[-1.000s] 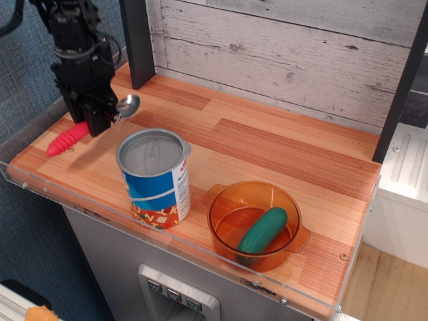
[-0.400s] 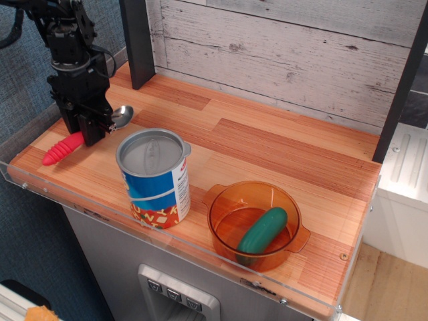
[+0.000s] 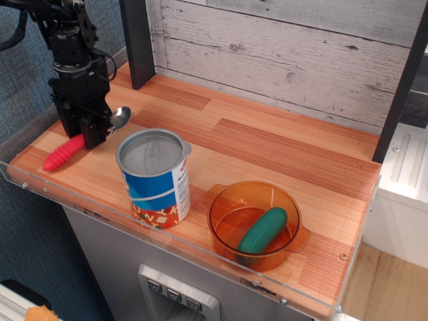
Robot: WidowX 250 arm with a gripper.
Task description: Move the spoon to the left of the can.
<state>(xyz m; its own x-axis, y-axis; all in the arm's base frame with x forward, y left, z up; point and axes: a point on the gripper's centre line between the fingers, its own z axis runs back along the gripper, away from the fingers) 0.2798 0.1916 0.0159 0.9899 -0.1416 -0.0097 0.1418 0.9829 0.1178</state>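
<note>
The spoon lies low over the wooden counter at the far left, its pinkish-red ribbed handle [image 3: 62,154] pointing front-left and its shiny silver bowl [image 3: 120,116] to the right of the gripper. My black gripper [image 3: 90,136] stands upright over the spoon's middle, shut on the spoon. The handle looks to rest on or just above the wood. The can [image 3: 154,177], with a grey lid and a blue, white and red label, stands upright to the right and front of the spoon.
An orange transparent two-handled bowl [image 3: 287,207] holding a green pickle-shaped object [image 3: 263,230] sits at the front right. A black post [image 3: 137,41] stands behind the gripper. A clear plastic lip [image 3: 100,212] runs along the counter's front edge.
My gripper has moved left and down with the spoon, bringing it lower to the counter. In the last half second it barely shifted. The can and bowl have not moved.
</note>
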